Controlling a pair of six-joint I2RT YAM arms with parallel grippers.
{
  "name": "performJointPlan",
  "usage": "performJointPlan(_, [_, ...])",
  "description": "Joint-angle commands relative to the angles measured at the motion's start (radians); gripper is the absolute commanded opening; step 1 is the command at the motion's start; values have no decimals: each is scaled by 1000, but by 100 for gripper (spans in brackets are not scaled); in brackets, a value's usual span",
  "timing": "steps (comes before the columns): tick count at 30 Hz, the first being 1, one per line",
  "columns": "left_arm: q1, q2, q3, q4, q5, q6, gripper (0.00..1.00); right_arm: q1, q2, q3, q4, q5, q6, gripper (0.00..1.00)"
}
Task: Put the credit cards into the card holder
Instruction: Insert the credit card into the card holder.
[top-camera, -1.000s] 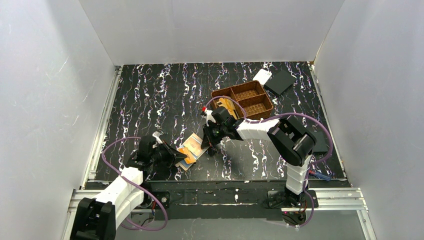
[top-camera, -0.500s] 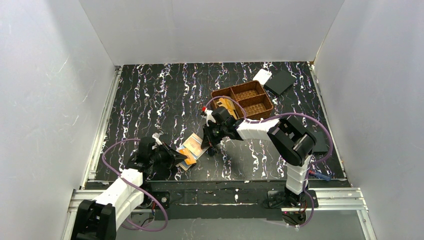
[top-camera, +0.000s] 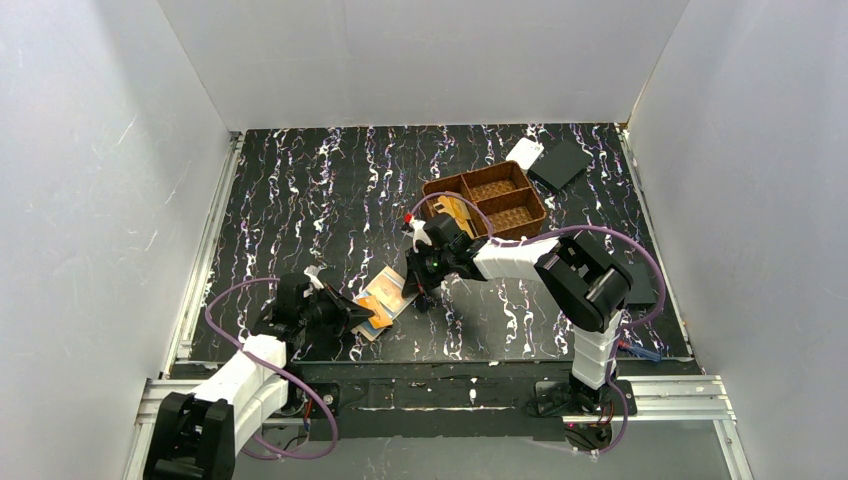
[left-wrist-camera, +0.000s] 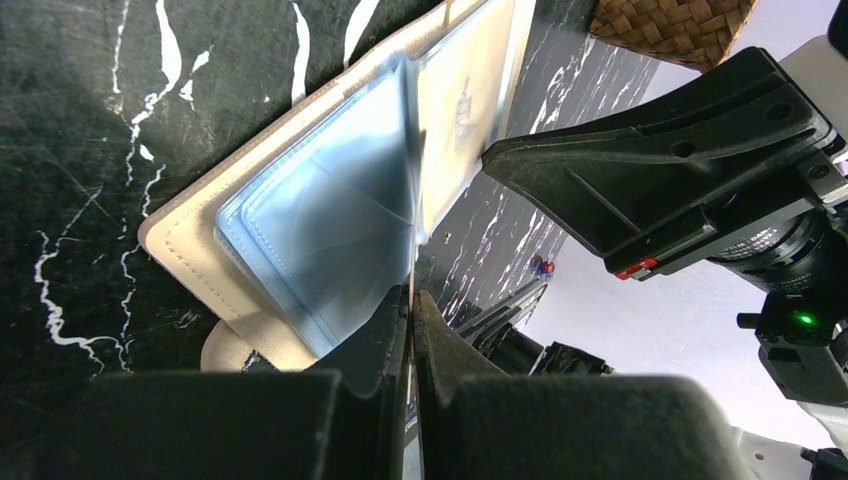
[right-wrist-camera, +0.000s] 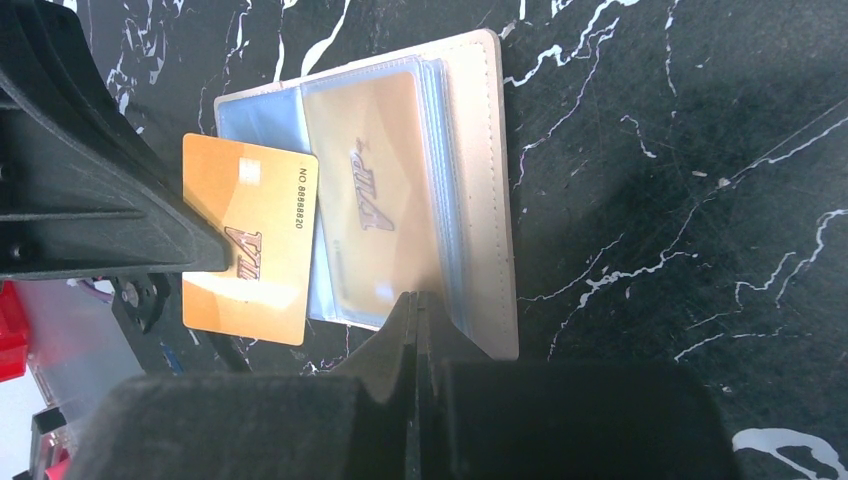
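Observation:
The card holder (top-camera: 388, 292) lies open on the mat, tan with blue clear sleeves (left-wrist-camera: 330, 220). One golden card (right-wrist-camera: 375, 210) sits inside a sleeve. My left gripper (top-camera: 358, 316) is shut on an orange credit card (right-wrist-camera: 250, 240), seen edge-on in the left wrist view (left-wrist-camera: 412, 290). The card's far edge lies at the blue sleeves on the holder's left half. My right gripper (right-wrist-camera: 420, 300) is shut, its tips resting on the holder's near edge (right-wrist-camera: 490, 200). More yellow cards (top-camera: 458, 213) lie in the basket's left compartment.
A brown woven three-compartment basket (top-camera: 500, 200) stands behind the right gripper. A white piece (top-camera: 524, 152) and a black square (top-camera: 560, 163) lie at the back right. Another black square (top-camera: 640, 285) lies right of the right arm.
The left arm is holding still. The card, the holder and the right gripper stay where they were.

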Motion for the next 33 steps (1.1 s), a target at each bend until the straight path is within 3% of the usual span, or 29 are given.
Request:
performJointPlan(1, [11, 21, -3, -9, 13, -1, 0, -4, 37, -21, -9, 45, -13, 1])
performJointPlan(33, [24, 157, -46, 211, -94, -37, 0, -4, 57, -18, 5, 28, 0, 1])
